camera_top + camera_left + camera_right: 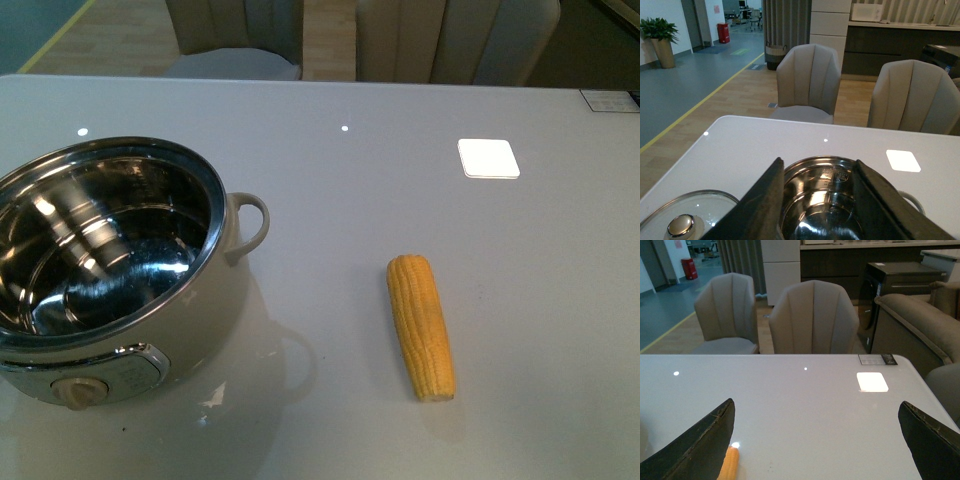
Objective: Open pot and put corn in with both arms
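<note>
Nearby, lid (687,217) beside pot (213,308) — corn (421,326) apart

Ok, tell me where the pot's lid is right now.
The glass lid lies knob up on the white table beside the open pot, seen only in the left wrist view; the front view does not catch it.

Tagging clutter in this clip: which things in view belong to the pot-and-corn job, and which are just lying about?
Job: pot, open; glass lid, off beside the pot; corn; left end effector and right end effector, both open and empty.
Lying about: two chairs; printed label at a far corner of the table.
</note>
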Robot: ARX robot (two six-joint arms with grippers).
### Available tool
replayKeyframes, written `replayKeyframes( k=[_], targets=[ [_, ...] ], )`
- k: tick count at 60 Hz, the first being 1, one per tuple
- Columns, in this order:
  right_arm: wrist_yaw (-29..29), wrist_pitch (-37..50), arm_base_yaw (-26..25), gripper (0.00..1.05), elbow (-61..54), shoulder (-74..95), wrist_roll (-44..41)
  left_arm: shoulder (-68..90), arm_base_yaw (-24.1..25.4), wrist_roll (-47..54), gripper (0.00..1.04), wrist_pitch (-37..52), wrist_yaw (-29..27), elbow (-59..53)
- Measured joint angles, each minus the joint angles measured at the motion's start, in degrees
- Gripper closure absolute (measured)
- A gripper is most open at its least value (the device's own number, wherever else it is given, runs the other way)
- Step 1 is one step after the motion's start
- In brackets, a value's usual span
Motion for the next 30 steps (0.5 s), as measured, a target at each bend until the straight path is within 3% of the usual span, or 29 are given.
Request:
replayKeyframes(
  k=[13,19,25,30],
  targets=[
    [0.0,0.0,0.0,0.09,0.0,0.0,0.0,0.0,0.0,0.02,0.06,0.0,0.0,0.0],
    [0.28,-0.13,0.04,0.09,0.07,0.11,0.24,0.0,0.0,0.15,0.07,0.0,0.0,0.0],
    [11.89,-18.34,4.0,0.09,7.54,11.67,10.8,-0.02,0.0,0.17,0.07,-0.04,-0.02,0.0],
    [13.05,-23.43,5.07,0.09,9.75,20.09,18.69,-0.04,0.0,0.17,0.07,-0.07,0.0,0.0]
  ],
)
